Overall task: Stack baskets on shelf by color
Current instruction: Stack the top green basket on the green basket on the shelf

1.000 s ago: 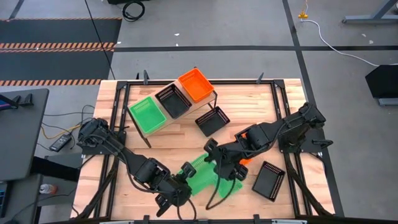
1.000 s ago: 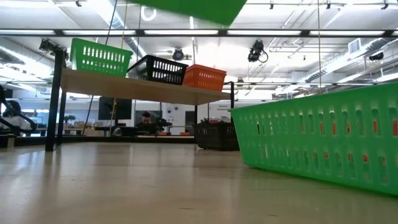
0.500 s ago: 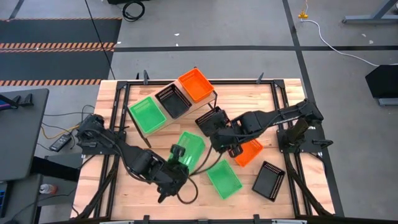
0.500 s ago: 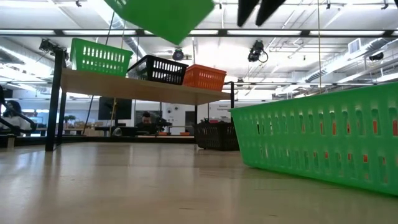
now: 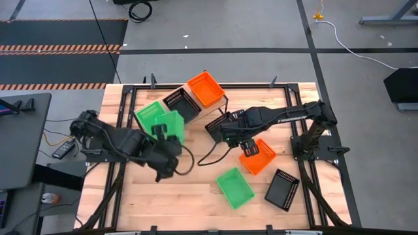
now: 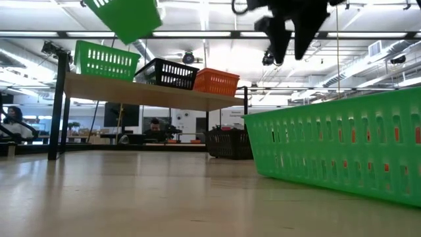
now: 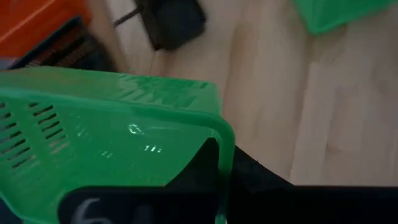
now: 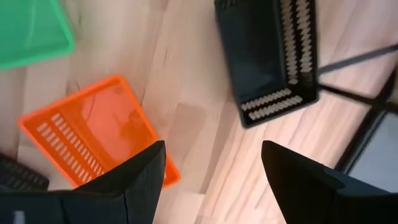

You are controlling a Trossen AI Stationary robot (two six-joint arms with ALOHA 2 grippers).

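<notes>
The wooden shelf (image 5: 171,128) at the far left bears a green basket (image 5: 147,115), a black one (image 5: 182,104) and an orange one (image 5: 205,89). My left gripper (image 5: 161,133) is shut on a second green basket (image 5: 172,124), held in the air over the shelf's green basket; it shows tilted in the low view (image 6: 125,18). My right gripper (image 8: 211,180) is open and empty, in the air above a black basket (image 5: 219,128) that rests on the table beside the shelf. It also shows in the low view (image 6: 289,29). My left gripper holds the green basket by its rim near a corner (image 7: 221,144). One dark finger (image 7: 208,163) shows against the wall there; the other shows against the tabletop outside the rim. The basket is lifted clear and tilted, above the shelf's green basket.
On the table lie an orange basket (image 5: 257,155), a green basket (image 5: 234,187) close to the low camera (image 6: 342,145), and a black basket (image 5: 282,189) at the near right. Bare tabletop shows at the near left.
My left gripper has carried the green basket up and toward the far left, from the table's near middle to above the shelf's green basket; the other green basket stayed on the table. My right gripper has moved toward the far edge, from above the green baskets to above the black one.
</notes>
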